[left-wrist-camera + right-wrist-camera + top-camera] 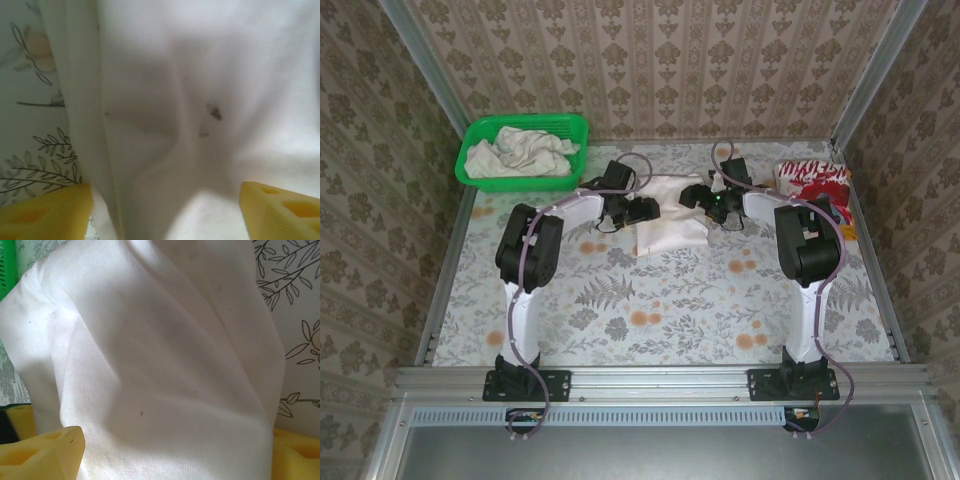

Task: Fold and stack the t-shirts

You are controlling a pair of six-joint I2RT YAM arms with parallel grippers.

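Note:
An off-white t-shirt [670,218] lies partly folded on the table at the back middle. My left gripper [650,210] rests at its left edge and my right gripper [690,197] at its upper right edge. In the left wrist view the yellow fingers [45,215] stand wide apart, the gripper [167,217] open, with the shirt's cloth [200,100] and a small dark print spreading between them. My right gripper [175,460] is open too, and the bunched cloth [160,365] reaches between its fingers [45,452]. A folded red-and-white shirt [812,180] lies at the back right.
A green mesh basket [480,130] at the back left holds crumpled off-white shirts [520,152]. Metal frame rails [445,260] run along both table sides. The floral tablecloth [660,310] lies bare in front of the shirt.

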